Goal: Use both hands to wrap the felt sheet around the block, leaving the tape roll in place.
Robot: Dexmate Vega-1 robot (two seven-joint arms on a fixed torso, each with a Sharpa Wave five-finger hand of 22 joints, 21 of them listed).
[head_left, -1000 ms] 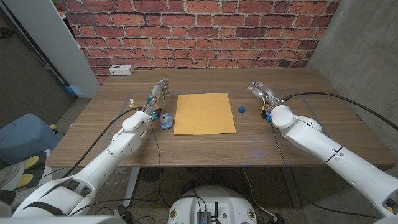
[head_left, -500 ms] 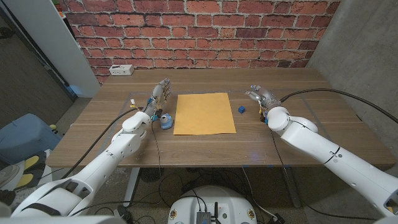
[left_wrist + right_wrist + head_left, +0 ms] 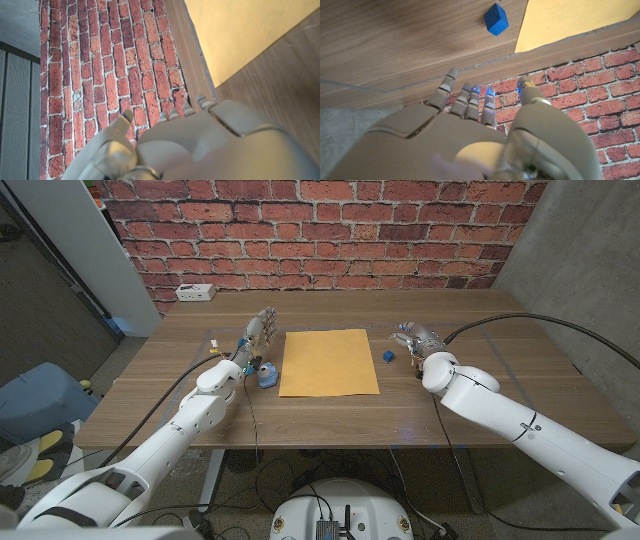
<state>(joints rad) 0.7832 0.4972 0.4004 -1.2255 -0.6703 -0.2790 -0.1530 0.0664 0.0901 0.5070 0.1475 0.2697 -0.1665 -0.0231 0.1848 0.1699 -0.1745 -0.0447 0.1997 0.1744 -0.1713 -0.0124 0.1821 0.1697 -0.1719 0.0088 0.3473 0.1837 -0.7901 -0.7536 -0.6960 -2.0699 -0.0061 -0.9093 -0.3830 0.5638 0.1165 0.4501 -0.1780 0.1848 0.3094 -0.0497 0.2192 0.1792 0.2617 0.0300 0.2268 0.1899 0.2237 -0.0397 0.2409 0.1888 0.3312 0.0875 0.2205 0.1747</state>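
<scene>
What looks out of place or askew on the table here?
Nothing stands out. The felt lies flat and square to the table. The block sits off its right edge, apart from it. The tape roll sits off its left edge, by the left hand. The right hand is open beside the block, holding nothing.

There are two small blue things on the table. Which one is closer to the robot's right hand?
The blue block, a small cube just right of the felt sheet, lies nearest the right hand. The blue tape roll sits across the sheet, beside the left hand.
</scene>
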